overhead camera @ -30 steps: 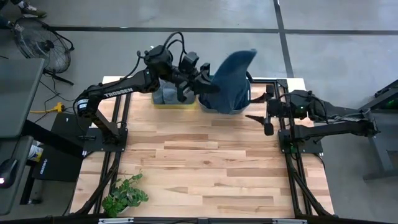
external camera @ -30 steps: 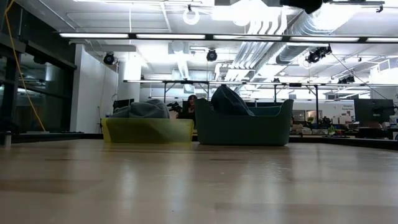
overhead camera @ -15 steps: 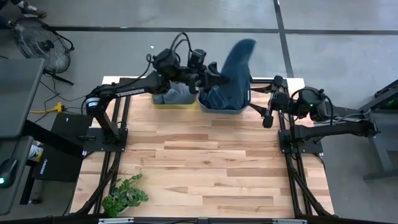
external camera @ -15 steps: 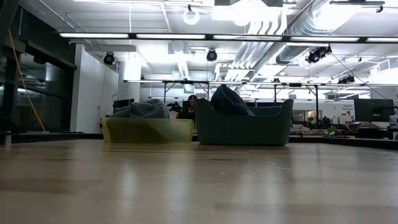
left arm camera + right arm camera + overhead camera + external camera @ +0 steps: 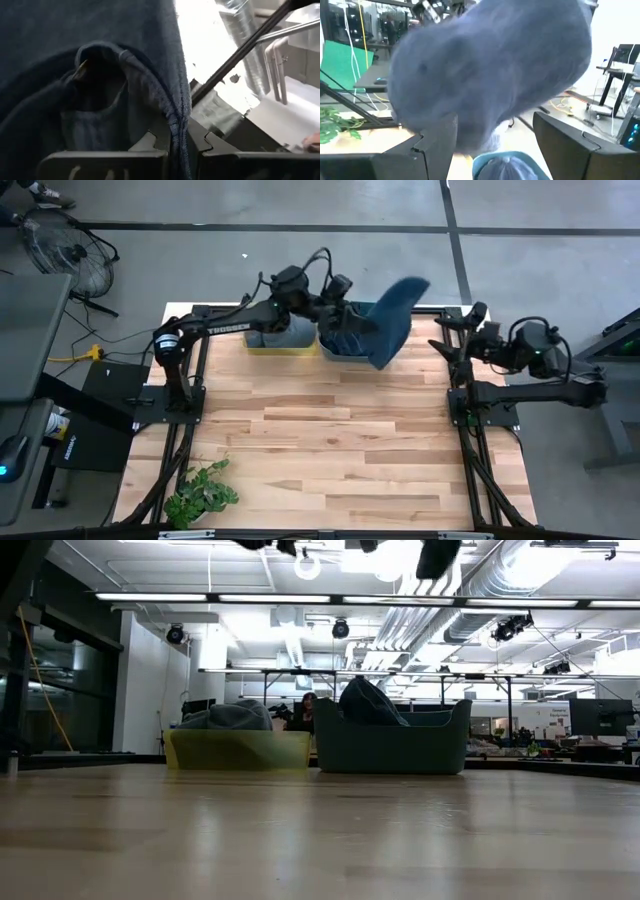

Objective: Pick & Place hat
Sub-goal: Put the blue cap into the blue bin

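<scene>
My left gripper [image 5: 172, 145] is pressed together on the stitched hem of a dark blue knit hat [image 5: 392, 320]; in the left wrist view the fabric edge runs straight down between my two fingers. The hat hangs clear of the table, suspended above the dark teal bin [image 5: 352, 348] and leaning out toward the right arm's side.

My right gripper [image 5: 458, 338] is spread wide and holds nothing. It sits near the table's right rear corner, turned toward the lifted hat. In the right wrist view the hat fills the space ahead of and between my right fingers [image 5: 437, 145], but I cannot tell whether cloth is touching either finger.

Step in hand, as I judge it: transport. The pick is complete; the placement is not.

Surroundings: the teal bin holds more dark fabric; the yellow bin [image 5: 238, 750] just beside it holds a grey heap. Both stand at the rear edge of the wooden table [image 5: 330, 450]. A plant sprig [image 5: 200, 495] lies well apart at the front left corner.

Next move, as I judge it:
1. If a handover is intended, close the right fingers on the cloth before the left pair releases.
2. Otherwise, carry the hat over the receiving bin and lower it before opening.
3. Keep the hanging fabric from snagging a bin rim.
</scene>
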Action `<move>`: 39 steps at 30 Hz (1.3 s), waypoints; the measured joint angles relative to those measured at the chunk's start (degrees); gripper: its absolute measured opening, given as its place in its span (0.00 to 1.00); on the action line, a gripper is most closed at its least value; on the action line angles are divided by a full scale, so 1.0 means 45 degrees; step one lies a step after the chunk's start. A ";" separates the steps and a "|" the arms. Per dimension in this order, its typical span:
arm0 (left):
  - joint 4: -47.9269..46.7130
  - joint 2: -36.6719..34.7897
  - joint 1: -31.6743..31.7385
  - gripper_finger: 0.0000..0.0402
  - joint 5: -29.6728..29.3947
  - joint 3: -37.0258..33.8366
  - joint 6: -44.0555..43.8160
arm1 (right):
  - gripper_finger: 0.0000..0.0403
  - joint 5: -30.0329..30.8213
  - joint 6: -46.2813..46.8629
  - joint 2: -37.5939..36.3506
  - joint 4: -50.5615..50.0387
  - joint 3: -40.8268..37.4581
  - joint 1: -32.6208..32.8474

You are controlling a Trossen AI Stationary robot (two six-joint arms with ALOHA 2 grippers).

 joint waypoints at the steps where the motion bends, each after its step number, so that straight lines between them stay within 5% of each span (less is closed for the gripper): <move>1: -0.0102 0.0031 -0.0003 0.02 0.0214 -0.0127 -0.0239 | 0.63 0.0000 0.0134 -0.0209 -0.0235 0.0000 0.0000; 12: -0.0053 0.0021 -0.0029 0.02 0.3211 -0.1569 -0.1592 | 0.63 -0.0482 0.1064 -0.0866 -0.1588 0.0005 0.0000; 39: -0.1325 0.0013 -0.0448 0.02 0.4199 -0.1599 -0.1095 | 0.58 -0.4834 0.2747 0.2884 -0.1102 0.0005 -0.0005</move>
